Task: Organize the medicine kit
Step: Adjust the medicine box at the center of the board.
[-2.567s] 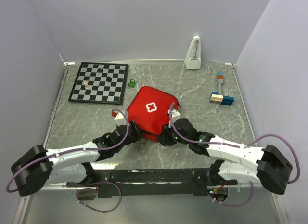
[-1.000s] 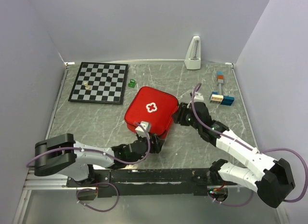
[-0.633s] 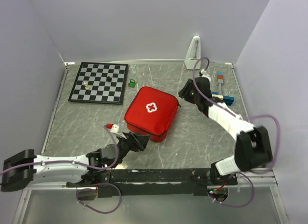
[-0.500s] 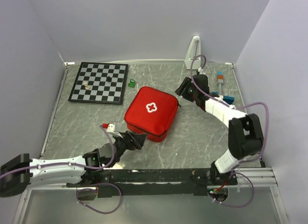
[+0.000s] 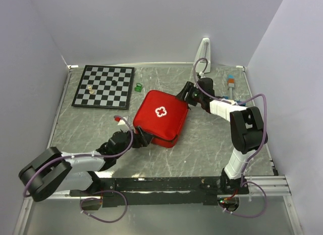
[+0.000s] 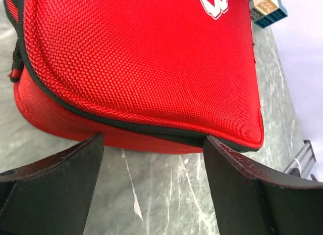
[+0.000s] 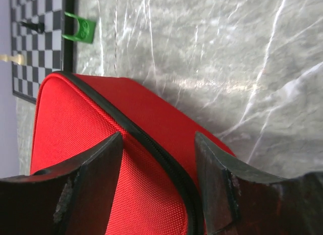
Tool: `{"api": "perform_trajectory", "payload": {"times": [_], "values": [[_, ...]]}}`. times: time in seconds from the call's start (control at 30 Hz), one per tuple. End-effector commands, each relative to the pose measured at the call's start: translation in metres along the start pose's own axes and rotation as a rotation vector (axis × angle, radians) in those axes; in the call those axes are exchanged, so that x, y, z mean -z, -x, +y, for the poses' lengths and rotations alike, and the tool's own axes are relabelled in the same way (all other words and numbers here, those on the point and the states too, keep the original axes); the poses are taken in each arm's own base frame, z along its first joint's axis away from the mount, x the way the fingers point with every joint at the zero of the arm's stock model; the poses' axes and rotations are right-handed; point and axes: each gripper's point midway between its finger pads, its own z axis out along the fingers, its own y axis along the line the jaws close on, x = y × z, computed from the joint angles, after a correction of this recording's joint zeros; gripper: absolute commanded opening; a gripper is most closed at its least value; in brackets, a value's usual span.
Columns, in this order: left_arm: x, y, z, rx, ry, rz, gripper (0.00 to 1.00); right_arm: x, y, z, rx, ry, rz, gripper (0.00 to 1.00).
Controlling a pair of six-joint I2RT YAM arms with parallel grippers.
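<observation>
Plainly, a white cross (image 5: 161, 111) marks the closed red medicine kit (image 5: 151, 125)

The red medicine kit (image 5: 151, 125) lies flat, zipped shut, turned diagonally, white cross (image 5: 161, 111) facing up.

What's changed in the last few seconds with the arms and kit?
Left gripper pulled back from the medicine kit, then returned to its near-left corner, jaws open. Right gripper swung away rightward, then came to the far-right corner, jaws open. Kit stays closed, roughly in place; chessboard unmoved.
</observation>
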Motion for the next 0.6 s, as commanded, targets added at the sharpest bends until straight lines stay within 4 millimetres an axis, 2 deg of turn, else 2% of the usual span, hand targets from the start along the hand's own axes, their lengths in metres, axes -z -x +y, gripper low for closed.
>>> {"api": "perform_trajectory", "payload": {"times": [0.0, 0.17, 0.3, 0.47, 0.57], "values": [[-0.016, 0.046, -0.046, 0.024, -0.183, -0.104, 0.82, 0.014, -0.02, 0.014, 0.015, 0.11, 0.033, 0.64], [-0.035, 0.068, -0.044, 0.03, -0.179, -0.129, 0.81, 0.035, -0.042, 0.005, 0.016, 0.106, 0.039, 0.63], [-0.049, 0.077, -0.041, 0.043, -0.184, -0.132, 0.8, 0.049, -0.061, -0.004, 0.01, 0.093, 0.056, 0.62], [-0.065, 0.088, -0.041, 0.03, -0.18, -0.146, 0.8, 0.067, -0.075, -0.007, -0.01, 0.067, 0.044, 0.62], [-0.068, 0.102, -0.039, 0.023, -0.159, -0.174, 0.8, 0.077, -0.072, -0.011, -0.026, 0.025, 0.018, 0.63]]}}
